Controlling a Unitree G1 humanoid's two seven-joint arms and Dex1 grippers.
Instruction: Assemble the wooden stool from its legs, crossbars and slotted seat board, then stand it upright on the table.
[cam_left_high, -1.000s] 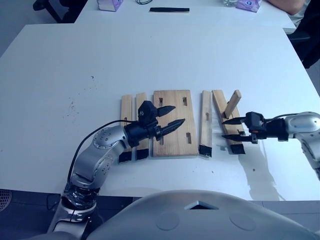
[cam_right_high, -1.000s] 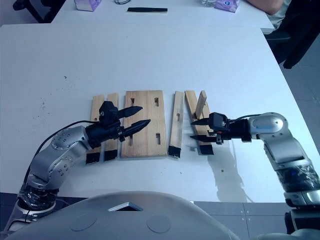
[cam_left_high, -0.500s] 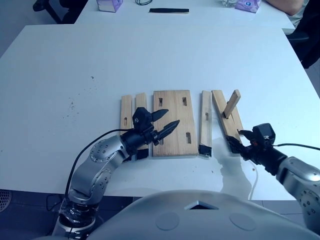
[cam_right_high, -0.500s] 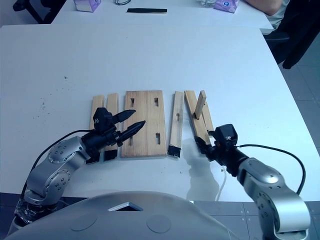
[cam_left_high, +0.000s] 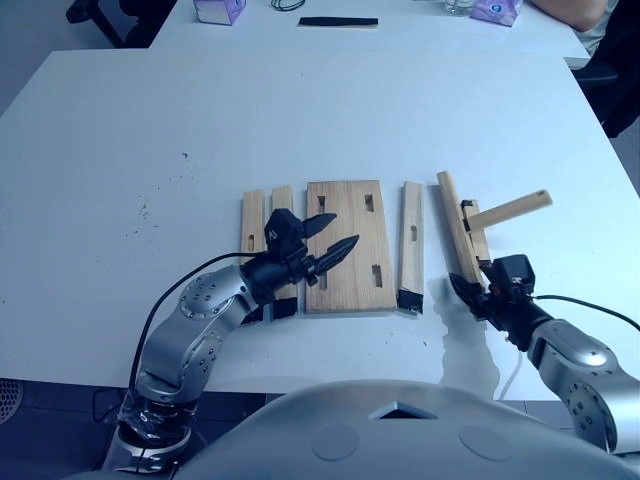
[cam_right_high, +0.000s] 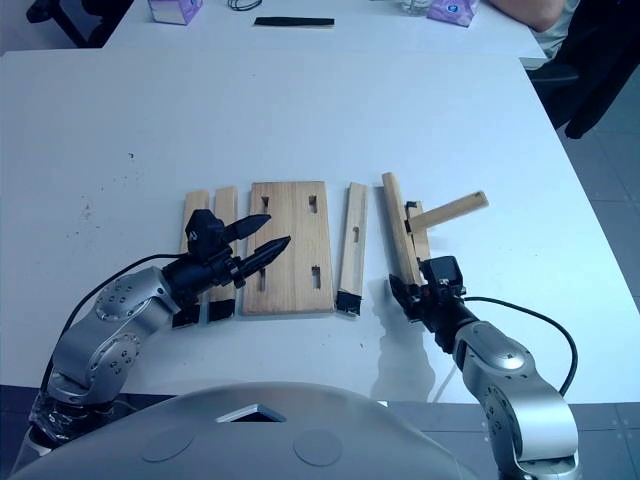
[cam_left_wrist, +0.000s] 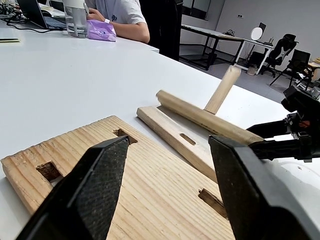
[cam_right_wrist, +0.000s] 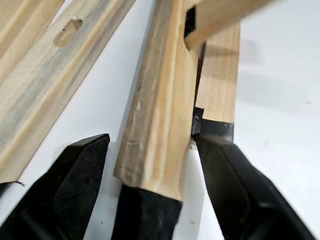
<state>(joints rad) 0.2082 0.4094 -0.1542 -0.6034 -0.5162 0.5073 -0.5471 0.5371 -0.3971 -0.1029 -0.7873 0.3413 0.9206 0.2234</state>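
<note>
The slotted seat board (cam_left_high: 350, 285) lies flat in the middle of the white table. Two legs (cam_left_high: 253, 215) with black-taped ends lie at its left, and a single leg (cam_left_high: 411, 235) at its right. Farther right a leg (cam_left_high: 452, 235) stands tipped on its edge, and the crossbar (cam_left_high: 512, 209) plugged into it points right, with another leg (cam_left_high: 479, 240) beside it. My left gripper (cam_left_high: 344, 229) hovers open over the board's left part (cam_left_wrist: 150, 200). My right gripper (cam_left_high: 468, 288) is open, its fingers (cam_right_wrist: 80, 170) straddling the tipped leg's taped near end (cam_right_wrist: 155, 130).
A black strip (cam_left_high: 338, 20) and purple packets (cam_left_high: 220, 9) lie on the far table. The right arm's cable (cam_left_high: 515, 362) loops beside the arm above the table. Wide bare table surface lies beyond the parts and to the left.
My right arm swung from the right side to the near end of the right legs. The leg with the crossbar rolled over, so the crossbar now points right. My left gripper drew back slightly.
</note>
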